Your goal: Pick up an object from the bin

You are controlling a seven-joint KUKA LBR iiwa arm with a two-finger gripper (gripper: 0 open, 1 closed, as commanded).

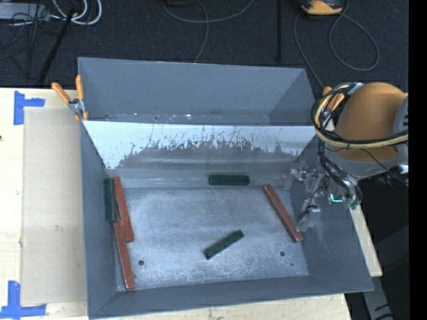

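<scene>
Brown strip (281,212) lies just beside my gripper (309,209), whose opening I cannot tell; I'd straddle its narrow width before closing

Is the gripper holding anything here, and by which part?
Cannot be told: the gripper is at the lower end of the right-hand brown stick, but no hold on it shows.

The bin (200,99) is grey metal, pretty matt, floor scuffed and speckled pale, worst toward 12 o'clock. The brown sticks (122,225) at 9 o'clock and the brown stick (281,212) at 3 o'clock look like dull bare wood. The dark green bars (223,244) are matt too, material hard to call. The orange wrist cover (370,115) is smooth, slight sheen.
</scene>
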